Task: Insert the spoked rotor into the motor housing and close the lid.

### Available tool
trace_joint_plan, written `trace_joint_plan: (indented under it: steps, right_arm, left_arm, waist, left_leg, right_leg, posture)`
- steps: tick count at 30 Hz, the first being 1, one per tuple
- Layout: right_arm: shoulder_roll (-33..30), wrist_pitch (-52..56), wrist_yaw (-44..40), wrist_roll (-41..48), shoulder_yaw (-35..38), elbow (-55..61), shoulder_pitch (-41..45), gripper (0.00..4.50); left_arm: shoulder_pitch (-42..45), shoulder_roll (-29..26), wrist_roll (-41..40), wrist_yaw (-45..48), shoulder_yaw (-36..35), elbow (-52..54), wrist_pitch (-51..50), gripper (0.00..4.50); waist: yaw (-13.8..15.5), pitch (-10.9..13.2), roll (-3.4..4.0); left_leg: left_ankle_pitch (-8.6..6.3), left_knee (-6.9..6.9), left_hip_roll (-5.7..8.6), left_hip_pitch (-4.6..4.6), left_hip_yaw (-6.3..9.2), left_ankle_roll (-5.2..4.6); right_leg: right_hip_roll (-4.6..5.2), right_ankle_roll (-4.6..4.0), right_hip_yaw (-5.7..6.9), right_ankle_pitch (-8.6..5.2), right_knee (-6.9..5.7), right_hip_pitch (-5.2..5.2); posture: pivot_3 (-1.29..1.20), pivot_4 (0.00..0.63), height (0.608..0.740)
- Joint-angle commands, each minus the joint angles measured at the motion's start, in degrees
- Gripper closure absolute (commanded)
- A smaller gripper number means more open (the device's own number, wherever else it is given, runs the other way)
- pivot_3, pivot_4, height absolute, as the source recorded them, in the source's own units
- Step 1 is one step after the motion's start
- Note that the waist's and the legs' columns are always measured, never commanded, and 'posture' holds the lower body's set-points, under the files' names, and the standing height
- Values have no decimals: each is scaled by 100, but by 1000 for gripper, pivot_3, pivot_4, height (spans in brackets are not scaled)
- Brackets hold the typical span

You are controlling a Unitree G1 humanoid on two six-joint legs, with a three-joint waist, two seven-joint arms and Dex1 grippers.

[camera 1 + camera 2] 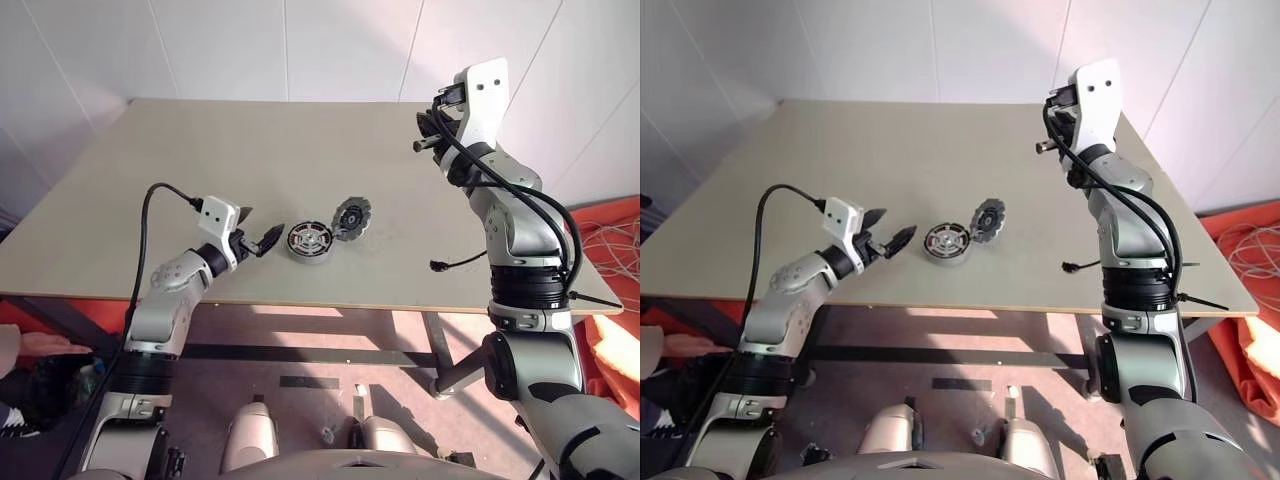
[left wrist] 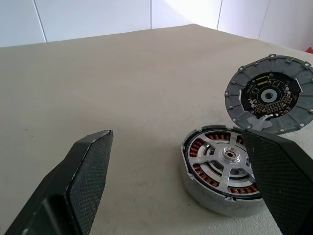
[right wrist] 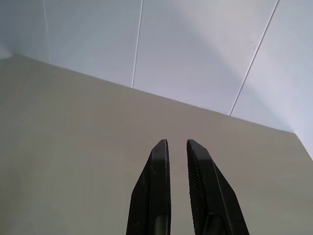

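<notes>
Head view: motor housing (image 1: 309, 241) flat near desk (image 1: 250, 150) front edge, open face up; lid (image 1: 352, 217) tilted, leaning on housing's far right rim. Left gripper (image 1: 262, 240) level just left of housing, jaws wide apart, empty. Right gripper (image 1: 428, 128) raised high over desk's right side, well clear

Left wrist view: spoked rotor (image 2: 230, 161) seated in housing, copper windings around it; lid's dark inner face toward camera

Right wrist view: fingers (image 3: 155, 186) nearly together, nothing between; bare desk ahead
</notes>
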State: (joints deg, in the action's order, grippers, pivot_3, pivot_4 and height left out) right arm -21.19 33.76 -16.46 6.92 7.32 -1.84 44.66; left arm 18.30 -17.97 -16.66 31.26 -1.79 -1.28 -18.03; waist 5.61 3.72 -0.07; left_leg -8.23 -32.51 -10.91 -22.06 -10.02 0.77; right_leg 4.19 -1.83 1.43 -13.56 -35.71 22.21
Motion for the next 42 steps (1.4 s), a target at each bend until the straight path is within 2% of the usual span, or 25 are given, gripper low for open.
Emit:
trace_joint_plan:
  steps: [1, 11, 14, 15, 17, 22, 25, 36, 42]
  right_arm:
    - [11, -178, 91, 6, 46, 70, 49, 3870]
    - [-165, -268, 283, -256, -13, -197, -349, 3870]
    - [-195, -284, 299, -299, -32, -241, -464, 4467]
    - [-207, -220, 280, -308, -57, -253, -517, 4490]
    - [-259, 23, 109, -319, -216, -252, -671, 4490]
    - [-495, 872, -942, -105, -1068, 207, -1406, 4490]
    - [-415, 1000, -1067, -55, -1173, 230, -1630, 4490]
    - [-214, 809, -1069, -91, -1226, -82, -1435, 4490]
    - [206, 624, -1119, 54, -1230, -153, -1113, 4490]
  left_arm:
    - [137, 10, -9, 1, -13, 146, 79, 0]
    - [129, 15, -4, 19, -3, 140, 90, 0]
    - [162, 14, -1, 36, 4, 112, 97, 0]
    - [173, 15, 2, 40, 9, 105, 97, 0]
    - [193, 16, 7, 52, 14, 88, 98, 0]
    - [224, 27, 15, 73, 24, 66, 100, 0]
    - [223, 39, 16, 80, 32, 69, 105, 0]
    - [182, 7, -7, 70, 22, 134, 75, 0]
    - [170, -6, -12, 52, 2, 156, 68, 0]
  waist:
    - [-1, 0, 0]
    - [5, 0, 0]
    - [5, 0, 0]
    - [5, 0, 0]
    - [5, 0, 0]
    - [9, 0, 0]
    - [7, 0, 1]
    - [1, 0, 1]
    - [-4, 0, 2]
  left_leg:
    - [0, 0, 0, 0, 0, 0]
    - [0, -9, 2, -1, 0, 0]
    - [0, -9, 1, -1, 0, 0]
    - [0, -9, 1, -1, 0, 0]
    - [0, -10, 1, -1, 0, 0]
    - [-9, -10, 1, 6, 2, -15]
    - [-10, -11, 1, 4, 2, -17]
    - [-10, -16, 0, 9, 2, -16]
    - [-10, -14, -1, 6, 1, -16]
  right_leg:
    - [0, 0, 0, 0, 0, 0]
    - [1, 0, 0, 0, 0, -5]
    - [1, 0, 0, 0, -1, -4]
    - [0, 1, 0, 0, -1, -4]
    - [1, 0, 0, 1, -1, -5]
    - [0, 0, 1, 0, 4, -15]
    - [1, 0, 1, 0, 4, -13]
    - [1, 2, 0, 0, 0, -17]
    - [1, 1, 1, 0, 0, -13]
  posture:
    - [0, 0, 740]
    - [0, 0, 740]
    - [0, 0, 740]
    - [0, 0, 740]
    - [0, 0, 740]
    - [0, 0, 740]
    - [0, 0, 740]
    - [0, 0, 740]
    - [0, 0, 740]
